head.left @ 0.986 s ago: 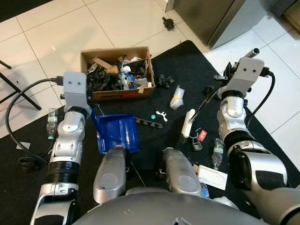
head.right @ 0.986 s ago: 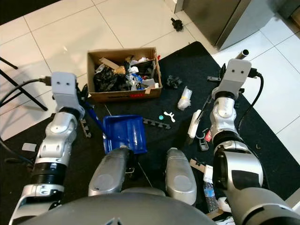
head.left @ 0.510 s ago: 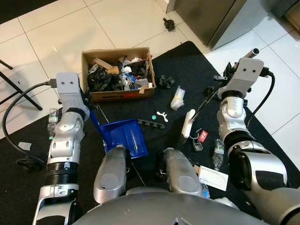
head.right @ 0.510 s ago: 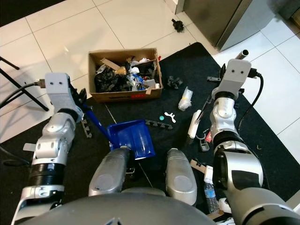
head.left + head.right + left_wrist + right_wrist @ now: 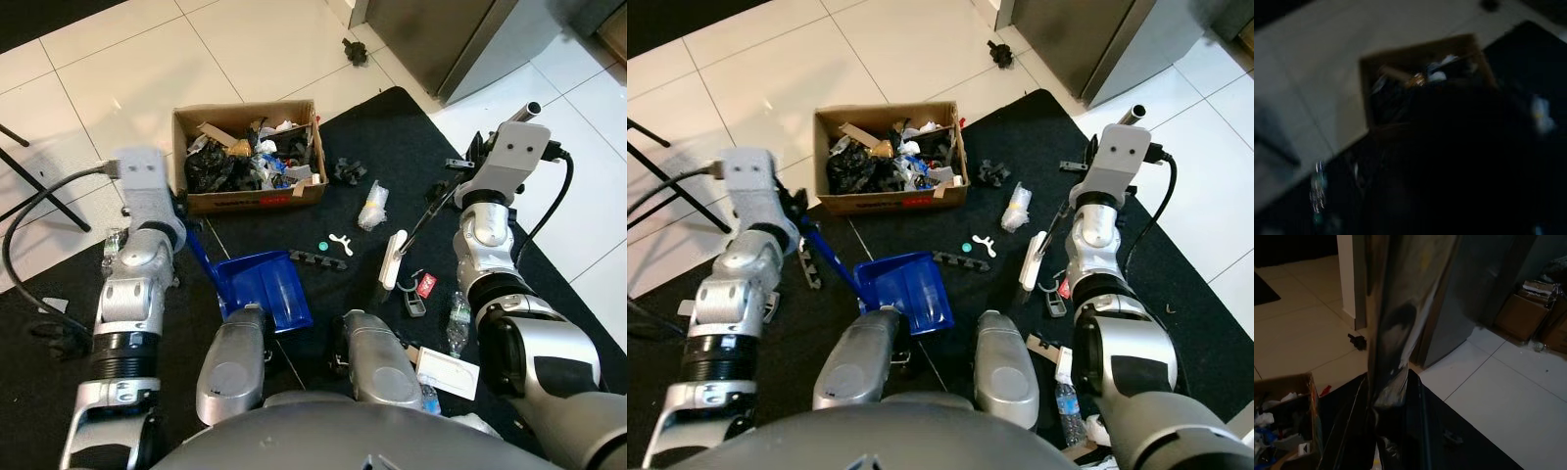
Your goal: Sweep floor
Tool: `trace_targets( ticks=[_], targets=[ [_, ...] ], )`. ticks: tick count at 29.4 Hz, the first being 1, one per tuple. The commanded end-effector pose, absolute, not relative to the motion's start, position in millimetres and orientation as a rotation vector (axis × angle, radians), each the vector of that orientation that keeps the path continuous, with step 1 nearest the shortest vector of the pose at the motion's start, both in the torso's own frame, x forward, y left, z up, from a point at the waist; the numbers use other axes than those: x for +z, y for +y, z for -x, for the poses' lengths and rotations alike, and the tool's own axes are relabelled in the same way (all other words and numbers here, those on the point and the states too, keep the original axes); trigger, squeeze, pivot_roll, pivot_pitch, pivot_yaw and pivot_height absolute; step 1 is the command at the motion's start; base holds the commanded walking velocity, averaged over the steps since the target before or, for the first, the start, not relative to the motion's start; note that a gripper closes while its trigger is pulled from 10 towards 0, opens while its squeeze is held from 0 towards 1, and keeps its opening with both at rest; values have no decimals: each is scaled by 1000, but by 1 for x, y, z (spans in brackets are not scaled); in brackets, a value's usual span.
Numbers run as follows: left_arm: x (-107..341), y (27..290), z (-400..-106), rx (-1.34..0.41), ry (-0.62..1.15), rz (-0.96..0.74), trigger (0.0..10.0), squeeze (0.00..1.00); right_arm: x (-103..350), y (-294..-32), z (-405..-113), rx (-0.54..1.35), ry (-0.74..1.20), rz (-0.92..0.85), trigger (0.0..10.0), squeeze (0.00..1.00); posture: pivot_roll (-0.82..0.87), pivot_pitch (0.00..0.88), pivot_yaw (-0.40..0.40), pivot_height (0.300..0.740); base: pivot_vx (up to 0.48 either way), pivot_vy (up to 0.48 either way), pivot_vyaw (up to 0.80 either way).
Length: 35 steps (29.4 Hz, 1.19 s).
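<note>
Sweeping well means keeping the blue dustpan (image 5: 266, 297) flat on the mat (image 5: 392, 147). Left tool (image 5: 184, 223) grips its handle; right tool (image 5: 458, 186) clamps the brush (image 5: 395, 257) pole.

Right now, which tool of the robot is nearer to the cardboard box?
Left. The left tool sits just before the box's front left corner, gripping the blue dustpan's handle. The right tool is far off to the box's right, across the black mat.

My dustpan (image 5: 265, 292): blue
My brush head (image 5: 394, 258): white
Box (image 5: 251, 195): brown cardboard
Mat (image 5: 392, 147): black
Floor (image 5: 118, 69): white tiles
</note>
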<state>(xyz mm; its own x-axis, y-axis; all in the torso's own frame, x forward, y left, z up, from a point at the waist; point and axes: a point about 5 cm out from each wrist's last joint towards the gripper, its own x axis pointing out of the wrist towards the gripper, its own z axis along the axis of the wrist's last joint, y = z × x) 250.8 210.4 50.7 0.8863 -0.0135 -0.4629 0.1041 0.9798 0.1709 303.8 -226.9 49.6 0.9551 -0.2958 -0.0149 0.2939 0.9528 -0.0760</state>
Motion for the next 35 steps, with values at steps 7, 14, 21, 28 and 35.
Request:
trace_targets(
  ticks=[7,14,21,28,35],
  targets=[
    [75,249,-271,-6,380,-411,10000,0,52,-226,-306,-301,19,67,10000,0,186,71,-50,740,0,0,0],
    [99,254,-295,-67,224,-447,10000,0,57,-227,-310,-307,0,60,10000,0,174,72,-42,740,0,0,0],
    [98,255,-297,-93,182,-423,10000,0,55,-229,-307,-318,1,58,10000,0,174,72,-44,740,0,0,0],
    [88,246,-302,-149,116,-389,10000,0,58,-224,-311,-298,-4,57,10000,0,165,75,-52,740,0,0,0],
    [91,234,-312,-161,66,-350,10000,0,61,-220,-315,-267,-13,60,10000,0,161,76,-58,740,0,0,0]
  ],
)
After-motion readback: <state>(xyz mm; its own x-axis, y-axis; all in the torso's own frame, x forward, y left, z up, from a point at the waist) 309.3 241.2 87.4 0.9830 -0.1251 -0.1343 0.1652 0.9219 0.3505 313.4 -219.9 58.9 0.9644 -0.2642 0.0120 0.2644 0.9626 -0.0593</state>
